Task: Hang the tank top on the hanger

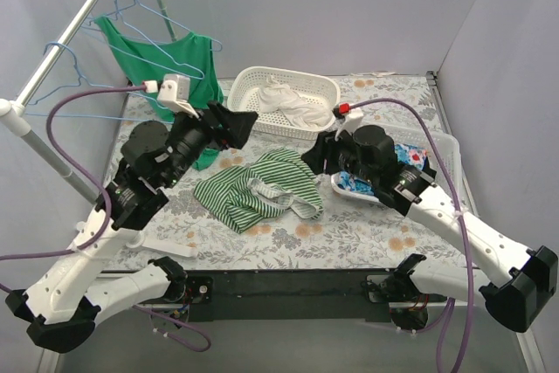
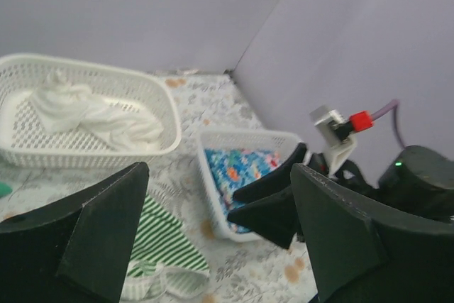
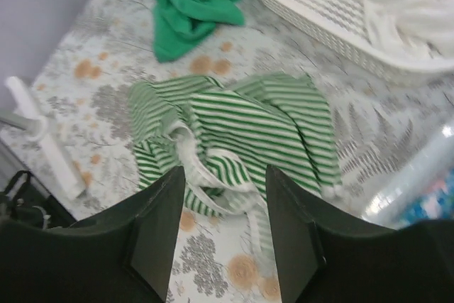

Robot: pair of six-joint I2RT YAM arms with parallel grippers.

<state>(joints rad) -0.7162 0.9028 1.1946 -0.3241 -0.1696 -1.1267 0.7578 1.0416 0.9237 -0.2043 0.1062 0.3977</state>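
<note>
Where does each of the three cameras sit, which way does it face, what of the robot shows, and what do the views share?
Top external: above and behind the robot, looking down over the table; shows the robot whole, left gripper and right gripper open.
Left wrist: faces rightward across the table toward the floral-cloth bin; own fingers, plus the right gripper.
Right wrist: looks down at the tank top; own fingers frame it.
Shared: all three show the tank top and white basket.

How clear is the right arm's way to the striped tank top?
Likely yes: the right gripper hovers open high above the tank top, which lies loose on the table, nothing between them.
</note>
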